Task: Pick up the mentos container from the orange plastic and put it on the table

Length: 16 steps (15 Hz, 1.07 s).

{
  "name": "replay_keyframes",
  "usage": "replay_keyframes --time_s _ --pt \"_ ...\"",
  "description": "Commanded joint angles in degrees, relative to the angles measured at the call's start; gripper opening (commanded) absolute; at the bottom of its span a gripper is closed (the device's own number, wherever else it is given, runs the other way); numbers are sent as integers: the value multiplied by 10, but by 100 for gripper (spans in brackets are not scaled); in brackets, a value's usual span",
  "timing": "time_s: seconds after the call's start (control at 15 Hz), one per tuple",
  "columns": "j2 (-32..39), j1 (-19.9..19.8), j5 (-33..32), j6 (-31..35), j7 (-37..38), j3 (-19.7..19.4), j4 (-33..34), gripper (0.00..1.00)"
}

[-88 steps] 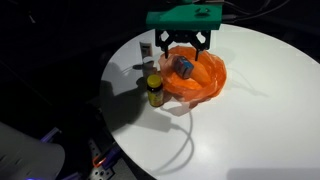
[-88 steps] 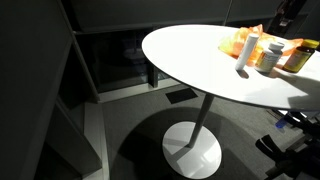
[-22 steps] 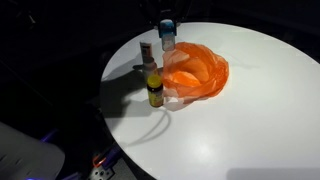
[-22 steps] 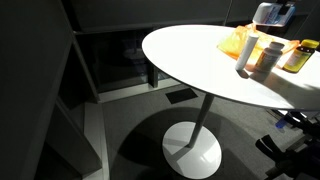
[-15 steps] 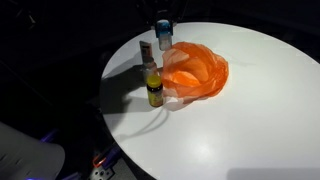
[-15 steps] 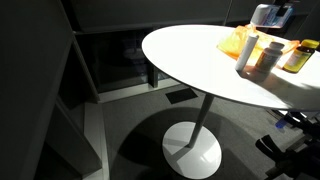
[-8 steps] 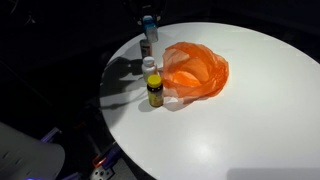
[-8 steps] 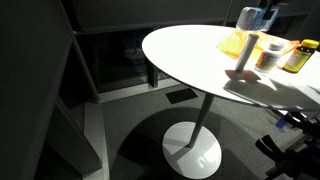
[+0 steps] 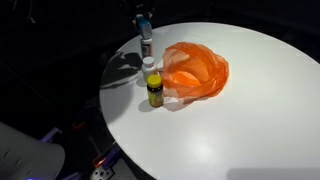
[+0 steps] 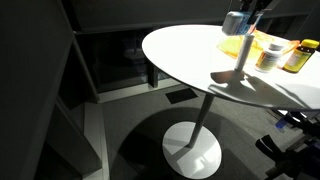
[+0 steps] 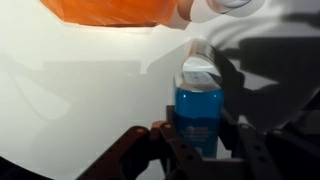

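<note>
**poster1:** Wrist view is showing the gripper [image 11: 204, 140] clamping the mentos container [image 11: 200, 108]. The jaws are pressing on both sides of the blue body, and the white lid end is sticking out past the fingertips. So the container is sitting right between the jaws, not on the orange plastic [image 11: 110, 10], which is lying out ahead of the fingertips and off to one side.

**poster2:** Yep, and how's the room around it looking?

**poster1:** Ahead of the jaws and to that same side, the white table [image 11: 70, 90] is looking bare and wide open. The other side is going dark with shadow, and I can't tell what's in there.

**poster2:** In an exterior view the mentos container [image 10: 236, 22] is hanging clear above the table [image 10: 180, 50], with its shadow falling on the top below. A tall white bottle [image 10: 243, 58] is standing just beneath and beside the jaws, with a jar [image 10: 268, 55] next to that.

**poster1:** The table rim is running close by the jaws too, with dark floor beyond it. In an exterior view the container [image 9: 146, 25] is hovering near that rim [image 9: 118, 62], well apart from the orange plastic [image 9: 195, 70].
</note>
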Motion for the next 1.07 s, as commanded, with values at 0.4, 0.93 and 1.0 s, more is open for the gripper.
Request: replay_keyframes --time_s 0.4,0.93,1.0 --pt "23 8 16 15 -50 15 18 18" --pt "45 -1 56 13 -84 13 15 18" --pt "49 -3 66 14 -93 13 15 18"
